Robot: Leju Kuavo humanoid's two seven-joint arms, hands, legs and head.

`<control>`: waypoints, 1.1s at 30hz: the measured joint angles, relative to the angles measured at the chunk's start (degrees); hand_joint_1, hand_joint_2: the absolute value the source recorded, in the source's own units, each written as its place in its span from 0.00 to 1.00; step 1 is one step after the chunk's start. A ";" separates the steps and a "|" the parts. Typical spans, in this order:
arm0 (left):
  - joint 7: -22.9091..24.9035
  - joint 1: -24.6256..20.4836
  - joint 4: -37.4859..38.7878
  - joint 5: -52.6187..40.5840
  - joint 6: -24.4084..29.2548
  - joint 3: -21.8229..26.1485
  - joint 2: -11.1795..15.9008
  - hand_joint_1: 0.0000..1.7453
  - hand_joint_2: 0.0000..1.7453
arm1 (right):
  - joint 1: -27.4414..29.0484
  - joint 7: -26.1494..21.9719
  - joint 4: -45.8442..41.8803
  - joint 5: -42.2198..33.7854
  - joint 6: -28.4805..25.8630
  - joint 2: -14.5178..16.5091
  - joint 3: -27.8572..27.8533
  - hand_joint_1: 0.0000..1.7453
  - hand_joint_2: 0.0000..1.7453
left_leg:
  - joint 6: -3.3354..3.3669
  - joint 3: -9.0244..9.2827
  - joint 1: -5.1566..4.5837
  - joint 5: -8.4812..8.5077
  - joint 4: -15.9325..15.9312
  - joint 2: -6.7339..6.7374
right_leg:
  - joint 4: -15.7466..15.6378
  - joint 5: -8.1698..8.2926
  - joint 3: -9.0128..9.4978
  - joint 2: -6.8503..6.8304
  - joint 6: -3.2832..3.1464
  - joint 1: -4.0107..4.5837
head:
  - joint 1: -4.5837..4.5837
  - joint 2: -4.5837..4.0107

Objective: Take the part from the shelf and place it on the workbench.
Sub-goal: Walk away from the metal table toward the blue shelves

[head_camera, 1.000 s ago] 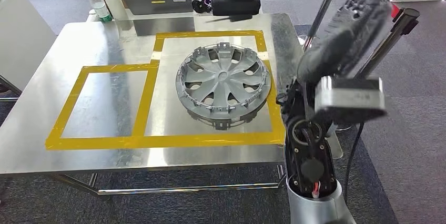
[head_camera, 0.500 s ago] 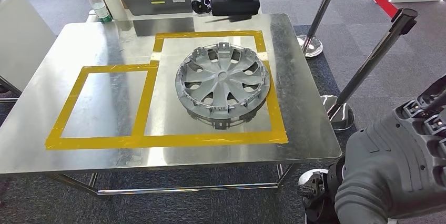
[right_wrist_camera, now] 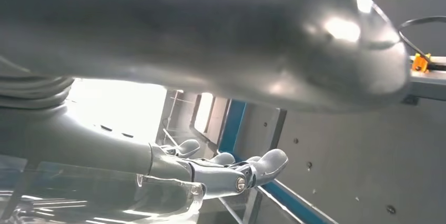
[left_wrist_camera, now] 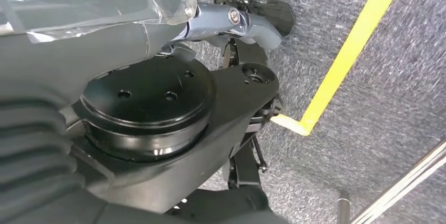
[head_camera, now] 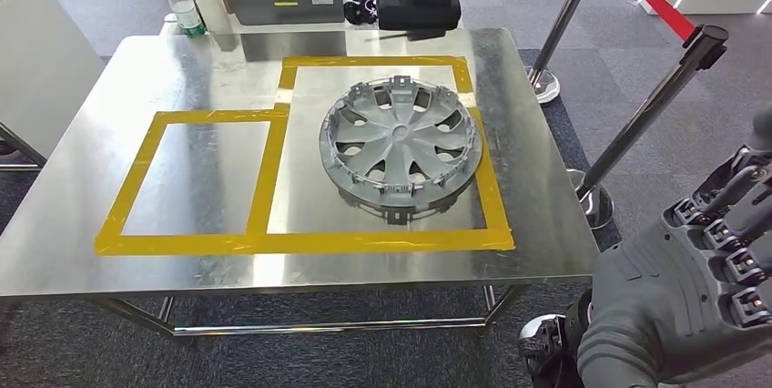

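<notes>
now: round grey ribbed part point(head_camera: 399, 143) on shiny steel workbench point(head_camera: 82, 178) | right hand point(head_camera: 692, 306) empty, fingers apart

The head view looks forward and down from high up, taking in the whole counter point(head_camera: 82, 224) from a little way back. The left wrist view is close behind its own hand point(left_wrist_camera: 231, 19), facing carpet with a yellow floor line point(left_wrist_camera: 347, 50). The right wrist view looks along its hand point(right_wrist_camera: 231, 174) toward grey panels; the two share nothing I can tell.
</notes>
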 joint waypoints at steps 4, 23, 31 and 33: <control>0.01 -0.06 0.00 -0.25 -0.70 0.02 -0.01 0.00 1.00 | 0.20 -3.08 1.22 -6.29 -0.61 -1.31 0.09 0.00 0.00 | -1.06 0.23 0.20 -1.32 0.86 -0.30 | -11.35 6.22 5.52 -0.05 -0.36 0.06 | 0.06 0.00; -5.16 -0.62 -0.08 -1.13 -1.32 -0.15 -0.18 0.00 0.00 | 1.96 -4.50 6.60 -9.34 -0.64 -1.20 0.08 0.00 0.00 | 1.05 -3.42 -2.41 -2.15 4.64 -0.06 | -14.02 8.55 3.89 -0.23 -2.64 2.13 | -0.80 0.00; -6.55 -0.42 -0.05 -0.98 -2.97 -0.20 -0.21 0.00 0.00 | 3.21 -4.54 7.11 -9.96 -0.69 -1.42 0.04 0.00 0.00 | 2.30 -5.01 -2.03 0.42 4.14 0.49 | 1.41 -0.33 -0.89 -0.17 -0.95 1.95 | -0.56 0.00; -5.38 -0.42 -0.04 -0.74 -2.66 -0.17 -0.20 0.00 0.00 | 3.19 -4.54 7.29 -10.09 -0.69 -1.47 0.10 0.00 0.00 | 2.13 -4.85 -2.02 0.43 4.43 0.41 | -5.07 2.34 3.50 -0.19 -1.27 1.95 | -0.56 0.00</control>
